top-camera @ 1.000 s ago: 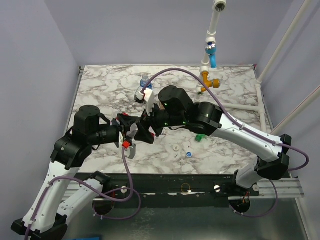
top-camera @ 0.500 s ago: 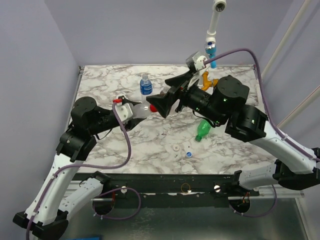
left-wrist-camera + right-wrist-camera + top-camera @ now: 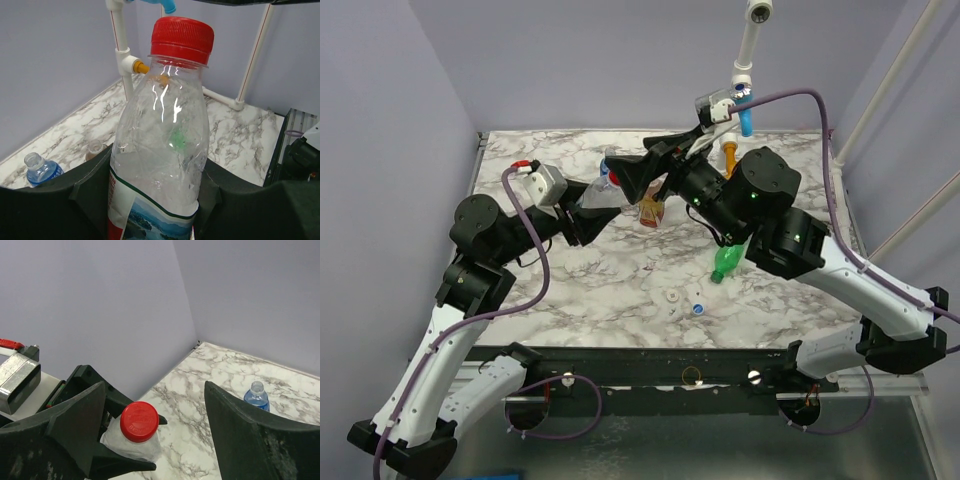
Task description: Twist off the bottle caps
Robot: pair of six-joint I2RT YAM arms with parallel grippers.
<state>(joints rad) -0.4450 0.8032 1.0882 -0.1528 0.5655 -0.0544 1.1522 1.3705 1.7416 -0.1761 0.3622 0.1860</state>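
Observation:
My left gripper (image 3: 590, 208) is shut on the clear bottle with the red-white label (image 3: 159, 145) and holds it above the table, neck pointing at my right gripper. Its red cap (image 3: 182, 37) is screwed on; it also shows in the top view (image 3: 613, 179) and the right wrist view (image 3: 139, 421). My right gripper (image 3: 155, 435) is open, its fingers (image 3: 75, 432) standing wide on either side of the red cap without touching it. The blue-label bottle (image 3: 256, 395) stands uncapped. The amber bottle (image 3: 651, 212) stands mid-table. The green bottle (image 3: 727, 259) lies on its side.
A white cap (image 3: 673, 297) and a bluish-white cap (image 3: 698, 309) lie loose near the front edge. White pipes with an orange fitting (image 3: 730, 156) and a blue fitting (image 3: 746, 118) rise at the back right. Lilac walls close in the marble table (image 3: 540, 170).
My left gripper has lifted the red-capped bottle up and toward the back. My right gripper has followed, and its open fingers now stand around the cap.

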